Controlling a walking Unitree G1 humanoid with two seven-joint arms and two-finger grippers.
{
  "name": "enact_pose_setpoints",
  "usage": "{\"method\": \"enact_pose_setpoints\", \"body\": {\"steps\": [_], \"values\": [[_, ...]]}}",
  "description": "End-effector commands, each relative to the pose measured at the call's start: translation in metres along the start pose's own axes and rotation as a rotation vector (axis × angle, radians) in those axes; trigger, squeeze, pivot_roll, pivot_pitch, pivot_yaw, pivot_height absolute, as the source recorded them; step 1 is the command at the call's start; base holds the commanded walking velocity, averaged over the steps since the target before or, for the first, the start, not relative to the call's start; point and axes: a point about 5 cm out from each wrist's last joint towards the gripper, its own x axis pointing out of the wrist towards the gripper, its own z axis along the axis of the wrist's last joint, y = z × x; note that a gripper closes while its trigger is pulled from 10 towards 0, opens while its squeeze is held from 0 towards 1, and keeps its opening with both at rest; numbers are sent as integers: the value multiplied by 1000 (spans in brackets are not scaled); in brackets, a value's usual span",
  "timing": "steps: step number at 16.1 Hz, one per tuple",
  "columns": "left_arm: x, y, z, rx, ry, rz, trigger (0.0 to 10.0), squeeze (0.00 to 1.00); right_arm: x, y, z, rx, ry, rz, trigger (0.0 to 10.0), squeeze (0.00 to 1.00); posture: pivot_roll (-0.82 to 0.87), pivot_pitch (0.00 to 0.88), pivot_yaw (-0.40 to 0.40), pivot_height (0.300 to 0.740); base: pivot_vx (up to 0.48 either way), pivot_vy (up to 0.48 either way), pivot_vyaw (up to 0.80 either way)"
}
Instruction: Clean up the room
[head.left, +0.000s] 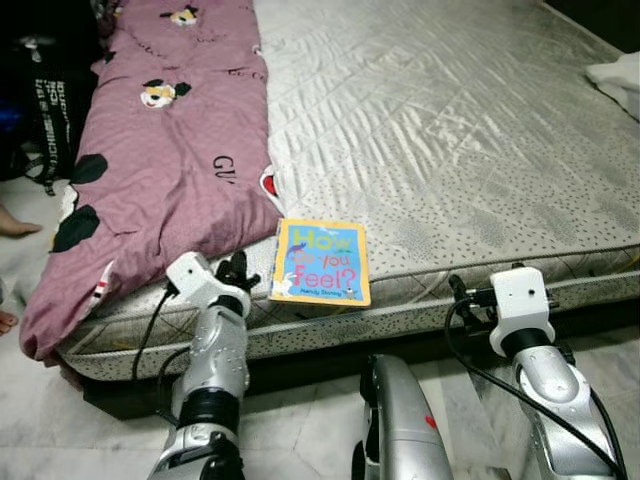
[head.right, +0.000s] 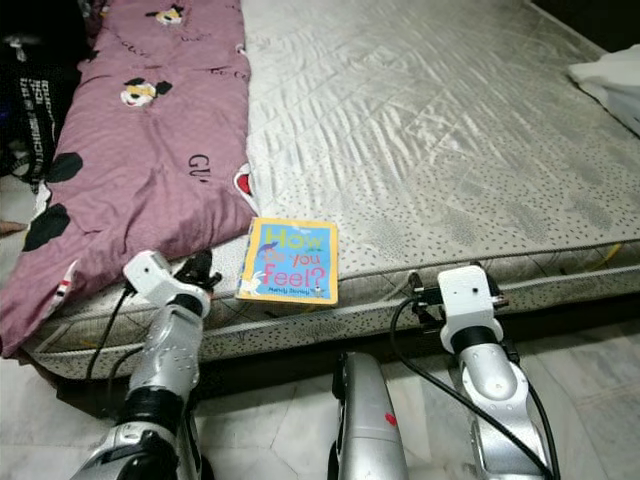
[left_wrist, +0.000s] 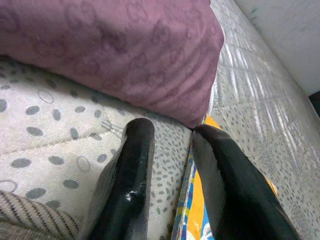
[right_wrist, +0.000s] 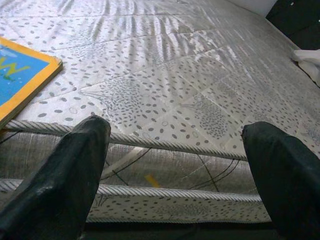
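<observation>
A picture book (head.left: 320, 262) with a yellow border and blue cover lies flat on the bare mattress (head.left: 450, 130), close to its front edge. My left gripper (head.left: 237, 270) is at the mattress edge just left of the book. In the left wrist view its fingers (left_wrist: 131, 170) stand a little apart, open, with the book's edge (left_wrist: 195, 210) beside one finger and nothing held. My right gripper (head.left: 465, 295) hovers at the mattress edge to the right of the book. It is wide open (right_wrist: 175, 135) and faces the mattress side with nothing between its fingers.
A purple blanket (head.left: 170, 150) with cartoon prints covers the left strip of the mattress, its corner touching the book. A black bag (head.left: 50, 110) and a person's bare foot (head.left: 15, 225) are on the floor at left. White cloth (head.left: 620, 80) lies at far right.
</observation>
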Motion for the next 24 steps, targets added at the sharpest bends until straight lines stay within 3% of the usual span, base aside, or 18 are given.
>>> {"method": "enact_pose_setpoints", "body": {"steps": [1,2,3,5,10,16,17,21,24], "values": [[-3,6,-3,27,53,28,10000,1000,3,-1,1,13,-10,-7,10000,0,-79,1,-41,526,0,0,0],[-4,9,-6,34,86,30,10000,1000,4,0,2,32,-11,-5,10000,0,-77,0,-40,526,0,0,0],[-3,12,-12,29,157,14,10000,1000,5,4,4,96,-11,18,10000,188,-76,0,-39,526,0,0,0],[1,14,-12,13,199,-2,10000,1000,2,9,8,136,-13,61,10000,0,-84,0,-38,526,0,0,0],[16,7,-10,-28,283,-50,10000,1000,-9,2,5,106,-1,57,10000,0,-126,17,-33,526,0,0,0],[12,4,-32,-62,402,-82,10000,1000,-11,5,10,92,-2,64,10000,0,-146,30,-37,526,0,0,0],[11,4,-34,-72,416,-91,10000,0,-11,5,9,90,1,62,10000,0,-147,31,-37,526,0,0,0],[9,4,-40,-148,480,-126,10000,0,-13,5,12,74,-3,60,10000,0,-168,37,-39,526,0,0,0],[12,-2,-37,-159,482,-146,10000,0,-15,3,14,62,-5,53,10000,0,-191,41,-37,526,0,0,0]]}}
